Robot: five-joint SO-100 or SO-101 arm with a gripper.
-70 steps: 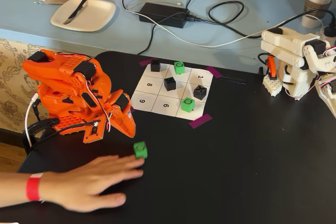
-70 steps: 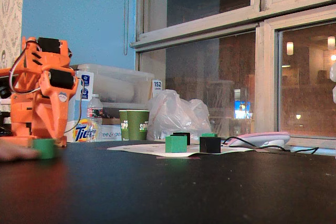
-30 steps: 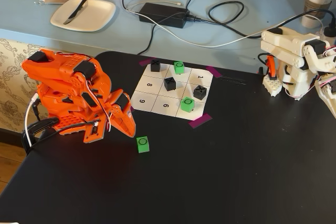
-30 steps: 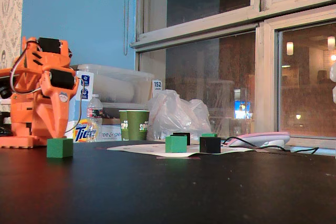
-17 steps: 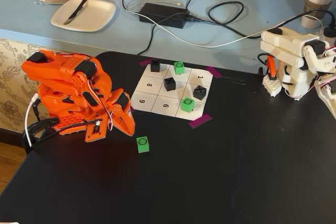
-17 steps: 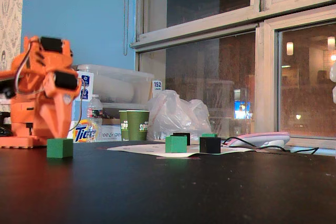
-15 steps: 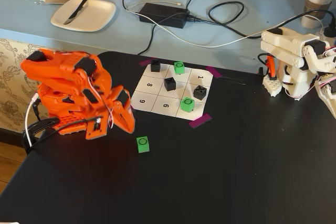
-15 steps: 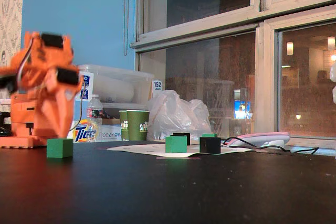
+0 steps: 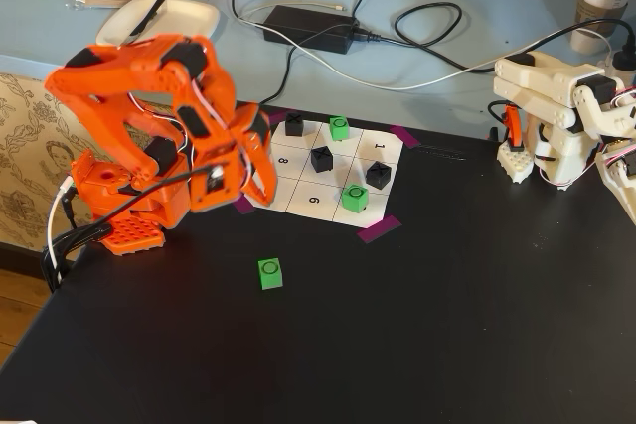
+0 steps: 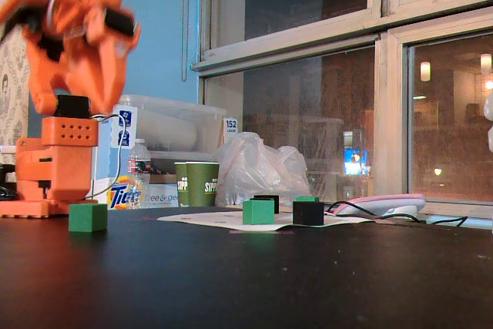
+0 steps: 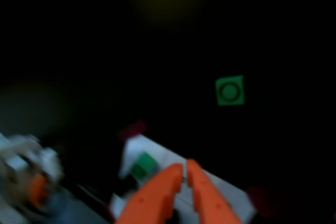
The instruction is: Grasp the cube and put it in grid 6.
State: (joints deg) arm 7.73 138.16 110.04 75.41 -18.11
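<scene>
One green cube [image 9: 270, 273] sits alone on the black table [image 9: 447, 325], well off the paper grid [image 9: 328, 171], in front of the orange arm [image 9: 169, 96]. Cell 6 [image 9: 314, 199] is bare. Two more green cubes [image 9: 355, 197] and three black ones [image 9: 321, 158] occupy other cells. Claw [image 11: 185, 174] hangs in the air, tips together, holding nothing; wrist view is blurry.

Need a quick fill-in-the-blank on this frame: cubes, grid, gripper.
1. The green cube off the paper grid sits on the ____ table.
2. Cell 6 holds ____ cubes.
3. In the wrist view, the orange gripper holds ____.
4. The number of green cubes on the grid is ____.

Missing words: black; no; nothing; two
</scene>
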